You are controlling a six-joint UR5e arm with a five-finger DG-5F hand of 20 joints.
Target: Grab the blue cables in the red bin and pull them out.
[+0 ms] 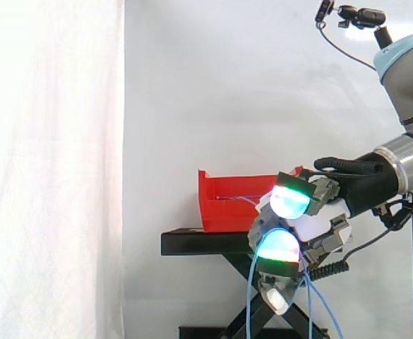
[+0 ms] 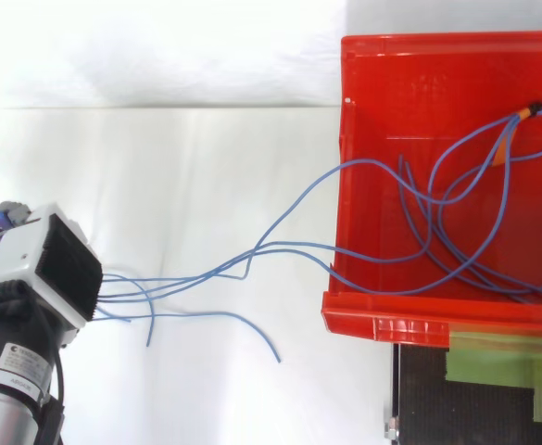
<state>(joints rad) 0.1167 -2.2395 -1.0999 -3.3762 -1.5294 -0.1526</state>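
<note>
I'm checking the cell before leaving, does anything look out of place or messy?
Yes: the thin blue cables are half out of the red plastic bin, draped over its rim across to the hand, which grips them. Loose ends dangle free below the hand; a tangle sits in the bin.

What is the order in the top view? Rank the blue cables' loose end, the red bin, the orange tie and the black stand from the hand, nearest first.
1. Loose end of the blue cables, between the hand and the bin.
2. Red bin, right, its lower-left corner closest.
3. Black stand, lower right, under the bin.
4. Orange tie, in the bin's upper-right corner.
</note>
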